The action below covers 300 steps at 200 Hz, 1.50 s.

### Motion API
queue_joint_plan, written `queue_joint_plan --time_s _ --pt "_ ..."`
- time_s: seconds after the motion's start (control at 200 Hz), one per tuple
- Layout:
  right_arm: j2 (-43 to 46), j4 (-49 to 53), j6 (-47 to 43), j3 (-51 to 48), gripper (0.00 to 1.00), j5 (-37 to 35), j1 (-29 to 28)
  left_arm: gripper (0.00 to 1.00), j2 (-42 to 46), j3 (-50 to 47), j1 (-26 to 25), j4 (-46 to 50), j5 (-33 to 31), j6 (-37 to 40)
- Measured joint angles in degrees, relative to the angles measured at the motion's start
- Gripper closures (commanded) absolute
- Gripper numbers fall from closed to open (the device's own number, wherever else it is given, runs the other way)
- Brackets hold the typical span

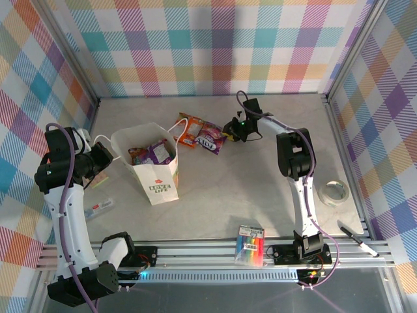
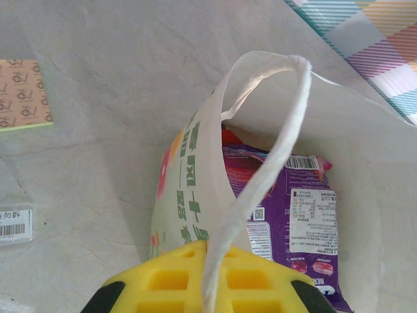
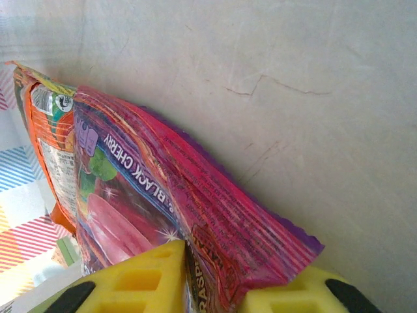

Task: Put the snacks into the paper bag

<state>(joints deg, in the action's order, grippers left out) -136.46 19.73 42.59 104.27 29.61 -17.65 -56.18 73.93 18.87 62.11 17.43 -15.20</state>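
Facing plaid walls (image 1: 208,45) over table (image 1: 215,195), left end effector (image 2: 210,274) pinches bag handle (image 2: 287,130), right one (image 3: 215,280) pink packet (image 3: 163,195).

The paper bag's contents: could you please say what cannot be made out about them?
- Top external: the count of packets in the paper bag; its walls hide the lower ones.
- Left wrist: purple packet cut off by the bottom edge; red packet mostly behind the bag's wall.

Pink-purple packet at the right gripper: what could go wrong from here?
The right gripper pinches the pink-purple packet only at its edge, so it might slip. The orange packet lies against it and could be dragged along. The left gripper holds the paper bag by one handle; a bump might tip it.
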Motion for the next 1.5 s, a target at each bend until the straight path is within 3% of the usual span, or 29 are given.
queue_joint_plan --time_s 0.48,1.5 --pt "2.1 3.4 -4.5 -1.3 0.9 -2.6 -0.4 0.93 0.4 0.0 0.0 0.1 0.0 0.0" --pt "19.1 16.3 -15.7 -5.3 1.0 -14.8 -2.1 0.93 1.9 0.7 0.0 1.4 0.0 1.6"
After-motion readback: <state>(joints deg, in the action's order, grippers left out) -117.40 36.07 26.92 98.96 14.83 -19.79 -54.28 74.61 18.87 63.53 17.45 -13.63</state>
